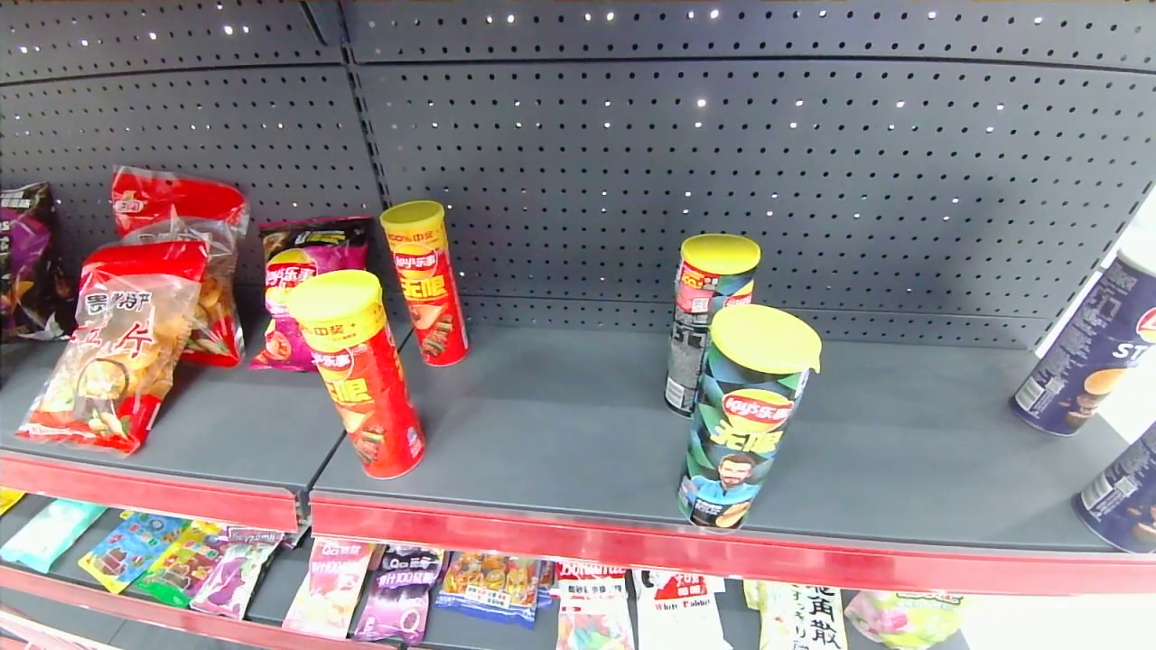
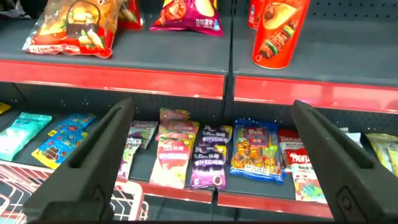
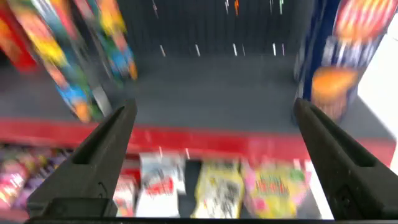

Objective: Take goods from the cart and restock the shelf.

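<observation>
Grey shelf (image 1: 560, 424): both jaws released, empty. Set stock upright along front edge, between red can (image 1: 366, 388) and green can (image 1: 745, 424).

We see a grey shelf (image 1: 560, 424) with a red edge, a red can (image 1: 370, 397) and a green and black can (image 1: 745, 433) with yellow lids, and a dark blue can (image 1: 1084, 352).

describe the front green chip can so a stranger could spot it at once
On the grey upper shelf with the red lip, look right of centre. The front tube stands nearest the lip, with a back tube behind it, both yellow-lidded. Unlike that one and the red tubes further left, it shows a cartoon figure near its base.
</observation>
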`<state>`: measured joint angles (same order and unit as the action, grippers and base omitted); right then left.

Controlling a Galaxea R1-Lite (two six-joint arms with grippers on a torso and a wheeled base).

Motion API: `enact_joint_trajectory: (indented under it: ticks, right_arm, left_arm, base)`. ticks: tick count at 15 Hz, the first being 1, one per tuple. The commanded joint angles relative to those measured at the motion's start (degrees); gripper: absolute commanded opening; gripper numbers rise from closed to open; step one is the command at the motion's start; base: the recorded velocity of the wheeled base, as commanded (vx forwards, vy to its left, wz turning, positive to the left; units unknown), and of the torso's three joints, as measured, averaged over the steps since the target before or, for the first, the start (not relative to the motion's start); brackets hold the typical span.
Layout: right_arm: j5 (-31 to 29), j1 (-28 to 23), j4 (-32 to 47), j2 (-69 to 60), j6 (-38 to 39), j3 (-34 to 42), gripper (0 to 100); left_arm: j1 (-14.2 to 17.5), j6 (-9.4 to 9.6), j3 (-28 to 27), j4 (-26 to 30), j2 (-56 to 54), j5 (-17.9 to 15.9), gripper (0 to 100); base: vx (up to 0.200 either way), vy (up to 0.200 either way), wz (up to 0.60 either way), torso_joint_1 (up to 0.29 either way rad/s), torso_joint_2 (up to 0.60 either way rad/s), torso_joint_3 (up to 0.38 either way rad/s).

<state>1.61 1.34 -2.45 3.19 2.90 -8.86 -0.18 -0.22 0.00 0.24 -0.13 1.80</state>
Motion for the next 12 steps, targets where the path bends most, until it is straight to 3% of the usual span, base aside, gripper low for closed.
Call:
enact_joint_trajectory:
  ticks: [1, 2, 3, 5, 6, 12]
  right_arm:
    - [4.19, 5.43, -0.27, 13.24, 1.14, -14.43, 100]
    - [4.72, 5.78, -0.27, 15.53, 0.53, -15.48, 100]
    - [5.07, 6.04, -0.36, 26.60, -0.70, -20.76, 100]
    - [5.77, 6.39, -0.36, 37.94, -5.54, -23.74, 100]
    - [5.77, 7.71, -0.36, 42.95, -8.61, -22.95, 100]
    - [2.26, 16.94, -0.45, 60.44, -9.23, -21.90, 100]
  left_arm:
    - [0.01, -0.04, 0.00, -0.07, 0.13, 0.04, 100]
    - [0.01, -0.04, 0.00, 0.02, 0.13, 0.04, 100]
    - [0.01, -0.04, 0.00, 0.02, 0.13, 0.04, 100]
    - [0.01, -0.04, 0.00, 0.02, 0.13, 0.04, 100]
    - [0.01, -0.04, 0.00, -0.07, 0.13, 0.04, 100]
    - [0.01, -0.04, 0.00, 0.02, 0.13, 0.04, 100]
  base:
    - [0.000, 0.000, 0.00, 0.000, 0.00, 0.000]
    - [0.000, 0.000, 0.00, 0.000, 0.00, 0.000]
    - [0.000, 0.000, 0.00, 0.000, 0.00, 0.000]
    - [0.000, 0.000, 0.00, 0.000, 0.00, 0.000]
    - [0.000, 0.000, 0.00, 0.000, 0.00, 0.000]
    - [0.000, 0.000, 0.00, 0.000, 0.00, 0.000]
